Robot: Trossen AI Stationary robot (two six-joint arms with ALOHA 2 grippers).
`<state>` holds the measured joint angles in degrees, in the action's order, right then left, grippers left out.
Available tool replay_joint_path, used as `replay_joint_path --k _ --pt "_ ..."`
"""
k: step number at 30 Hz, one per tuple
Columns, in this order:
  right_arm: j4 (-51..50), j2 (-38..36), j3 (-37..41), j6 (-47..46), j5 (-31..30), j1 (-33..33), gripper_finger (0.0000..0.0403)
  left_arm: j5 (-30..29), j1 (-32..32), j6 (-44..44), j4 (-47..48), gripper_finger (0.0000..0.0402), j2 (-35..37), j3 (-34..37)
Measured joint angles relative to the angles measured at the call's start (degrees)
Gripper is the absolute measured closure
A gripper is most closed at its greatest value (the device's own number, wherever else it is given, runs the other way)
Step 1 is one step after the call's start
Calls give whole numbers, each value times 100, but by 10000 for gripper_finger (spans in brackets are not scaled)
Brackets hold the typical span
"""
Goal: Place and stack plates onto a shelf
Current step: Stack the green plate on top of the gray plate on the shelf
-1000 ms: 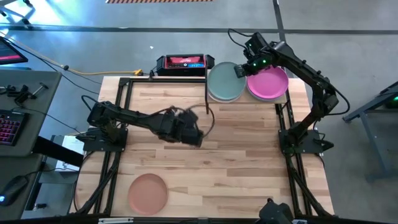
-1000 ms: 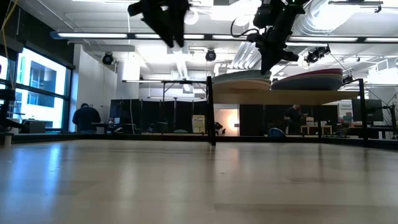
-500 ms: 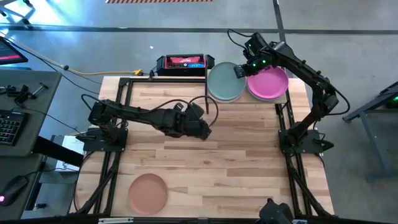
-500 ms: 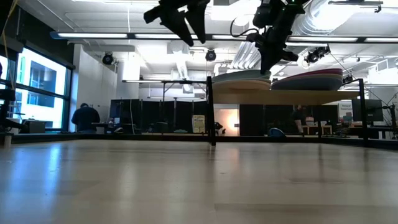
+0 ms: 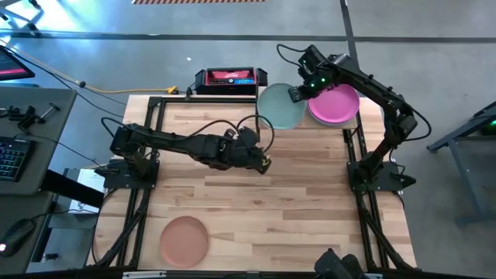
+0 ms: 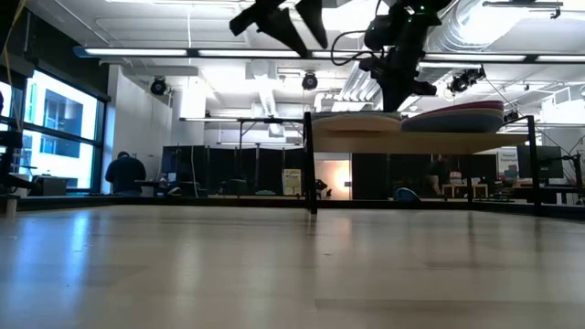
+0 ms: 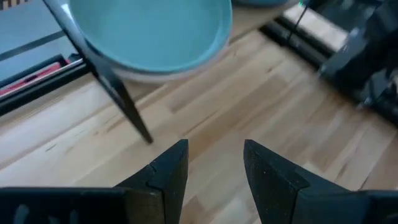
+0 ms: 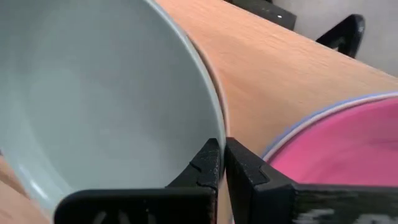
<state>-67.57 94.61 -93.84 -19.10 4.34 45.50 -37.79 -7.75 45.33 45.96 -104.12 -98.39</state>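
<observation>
High view: the right gripper [image 5: 295,93] sits at the edge of the round, shallow, matte teal-green plate [image 5: 277,105], which tops the stack on the small raised light-wood shelf [image 5: 372,110]. A round matte magenta plate [image 5: 335,105] lies just beside the jaws on their other side. The left gripper [image 5: 264,164] hangs over the bare tabletop, near the shelf. A round matte peach plate [image 5: 184,238] lies well apart from both grippers, near the table's front edge, not yet shelved.

Low view: the right gripper [image 6: 395,87] comes down onto the stacked plates on the shelf [image 6: 439,142], which stands on thin black posts. The left gripper [image 6: 297,26] hangs high, clear of the table.

Left wrist view: the left jaws stand spread with nothing between them. Ahead of them is the teal-green plate [image 7: 149,31], overhanging the shelf's edge beside a black post [image 7: 118,93].

Right wrist view: the right jaws are pressed together around the thin rim of the teal-green plate [image 8: 93,93], the magenta plate [image 8: 336,143] just beside them.

Risks, as I judge them: the teal plate overhangs the shelf, so a pull or a careless release could tip it off the edge. Pushing it sideways could knock the magenta stack. The left arm, if it moves closer, could strike the post.
</observation>
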Motion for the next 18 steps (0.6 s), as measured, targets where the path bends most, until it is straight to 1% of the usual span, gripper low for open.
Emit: replay_joint_path --k 3,9,18 --pt "-48 0 0 6 -181 9 402 8 31 -1 -289 257 0 0" --pt "-49 0 0 8 -243 9 402 29 24 1 -704 257 0 0" --pt "-37 0 0 8 -216 13 402 28 24 1 -728 257 -2 0"
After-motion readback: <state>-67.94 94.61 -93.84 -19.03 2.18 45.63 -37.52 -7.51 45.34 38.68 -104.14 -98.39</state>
